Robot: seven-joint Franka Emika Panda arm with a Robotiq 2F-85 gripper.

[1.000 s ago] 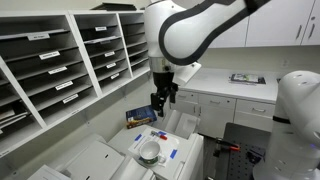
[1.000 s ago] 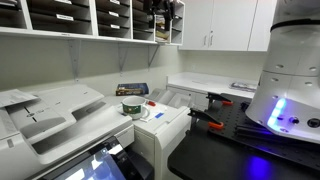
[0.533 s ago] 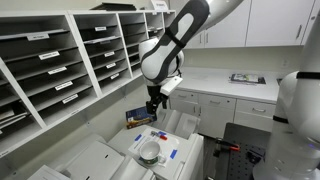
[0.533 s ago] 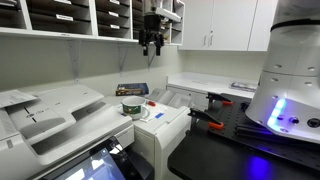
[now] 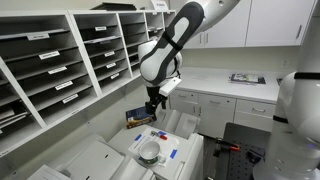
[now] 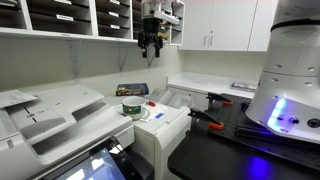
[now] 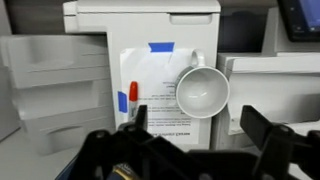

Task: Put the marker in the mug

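One mug, grey-green outside and pale inside, stands upright on a white sheet on top of a white office machine; in the wrist view you see straight down into it, its handle pointing to 12 o'clock. One marker lies flat on the same sheet at the mug's 9 o'clock, near it but apart, red cap toward 12 and whitish-grey barrel toward 6. One blue strip sits on the sheet's top edge, at about 11 o'clock from the mug. Your gripper hangs well above all this. Its two fingers are spread about as wide as the mug, with nothing held between them. Their tips are at roughly 8 and 4 o'clock from the mug in the wrist view. In both exterior views the gripper is high over the machine, well apart from the mug. One blue-and-orange book lies on top of the machine behind the mug. A wall of pigeonhole shelves stands beyond, too many slots to count.
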